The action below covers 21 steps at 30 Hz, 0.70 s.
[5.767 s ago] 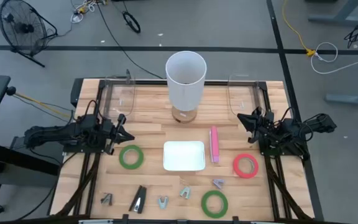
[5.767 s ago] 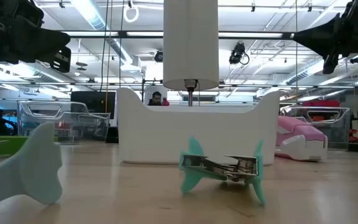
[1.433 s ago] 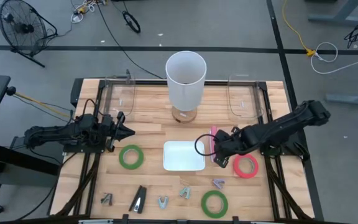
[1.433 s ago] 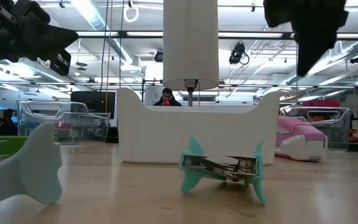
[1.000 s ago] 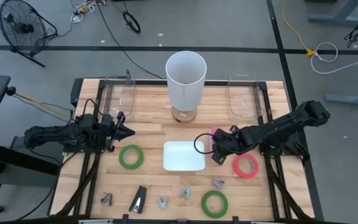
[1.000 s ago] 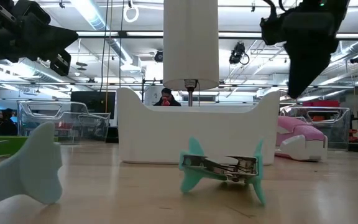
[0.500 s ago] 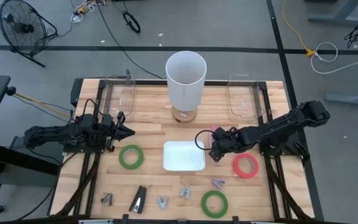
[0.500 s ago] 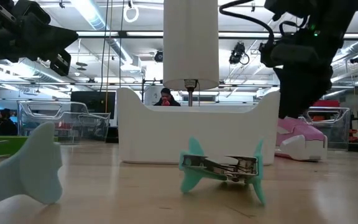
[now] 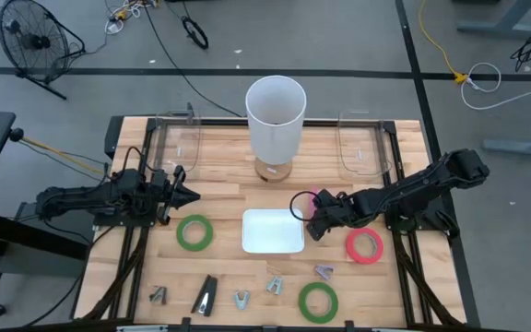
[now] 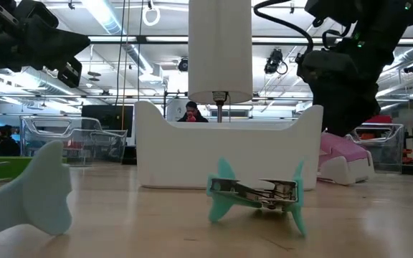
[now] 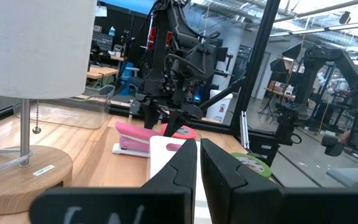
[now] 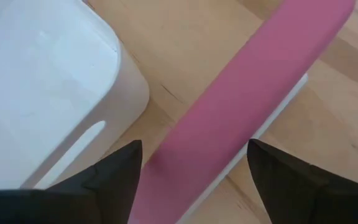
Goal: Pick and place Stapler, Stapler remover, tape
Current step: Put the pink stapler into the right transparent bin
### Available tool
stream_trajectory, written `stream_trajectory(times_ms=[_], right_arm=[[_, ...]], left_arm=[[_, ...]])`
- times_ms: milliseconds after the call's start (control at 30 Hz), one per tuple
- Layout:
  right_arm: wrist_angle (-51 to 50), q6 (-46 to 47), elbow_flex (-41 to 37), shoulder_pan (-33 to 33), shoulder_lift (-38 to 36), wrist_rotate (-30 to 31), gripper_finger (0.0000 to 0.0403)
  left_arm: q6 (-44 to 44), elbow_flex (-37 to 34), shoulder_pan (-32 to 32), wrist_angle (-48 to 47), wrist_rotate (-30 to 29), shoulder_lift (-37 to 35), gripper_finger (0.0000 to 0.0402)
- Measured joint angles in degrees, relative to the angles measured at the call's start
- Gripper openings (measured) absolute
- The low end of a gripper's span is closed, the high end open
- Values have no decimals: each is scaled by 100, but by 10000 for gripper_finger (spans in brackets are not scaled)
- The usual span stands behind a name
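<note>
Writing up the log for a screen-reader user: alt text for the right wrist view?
The right gripper is open, its two dark fingers straddling a pink stapler that lies on the wooden table. A white tray sits right beside the stapler.

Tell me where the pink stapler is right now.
The pink stapler lies on the table just right of the white tray, under the right tool in the high view.

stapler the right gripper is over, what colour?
Pink top on a white base; the stapler shows best in the right wrist view, between the right gripper's open fingers.
</note>
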Motion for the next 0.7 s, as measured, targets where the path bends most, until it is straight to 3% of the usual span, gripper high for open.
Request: stream_trajectory(times_ms=[500,600,700], right_arm=[[-159,285,27,-1,492,154,279],[-158,345,28,-47,557,43,259],[-214,341,22,-81,557,-48,210]], left_arm=[[-120,-1,0,-34,1,0,23],[-120,0,-1,-61,2,0,23],[-118,0,1,-97,2,0,23]])
